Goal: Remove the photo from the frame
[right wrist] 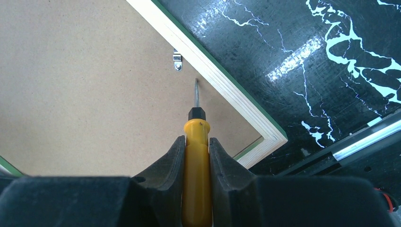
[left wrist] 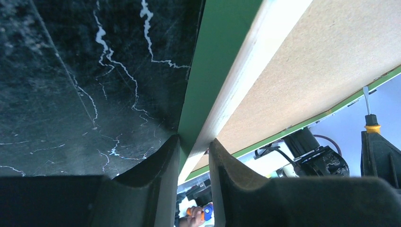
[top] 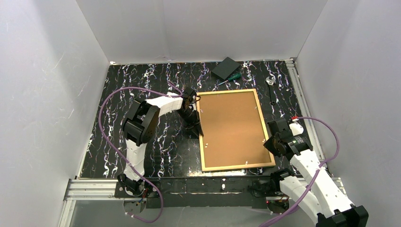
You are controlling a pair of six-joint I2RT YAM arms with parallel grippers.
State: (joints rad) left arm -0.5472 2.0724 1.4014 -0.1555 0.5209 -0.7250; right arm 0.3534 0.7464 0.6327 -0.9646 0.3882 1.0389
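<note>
While prising at retaining tab (right wrist: 177, 60): go shallow.
Found frame (right wrist: 213, 71) face down, centre-right of worktop (top: 175, 151), photo hidden under backing board (right wrist: 85, 85); left gripper (left wrist: 194, 156) pinching left rail, right gripper (right wrist: 196, 146) pinching yellow screwdriver (right wrist: 196, 127). Slide tip flat under tab, lever gently.

We are lifting our left arm (top: 142, 124) from its base at the near edge, bending it sharply at the elbow and stretching the forearm out to the right, with the wrist angling downward. Its jaws are pinching the left edge of the frame (left wrist: 197, 80), one of the fingers (left wrist: 158, 175) on either side. We are leaning our right arm (top: 307, 165) up and leftward from the lower right, tipping the wrist forward and down. Its jaws are clamping the yellow handle of a screwdriver (right wrist: 196, 142), both pads pressing against it.
</note>
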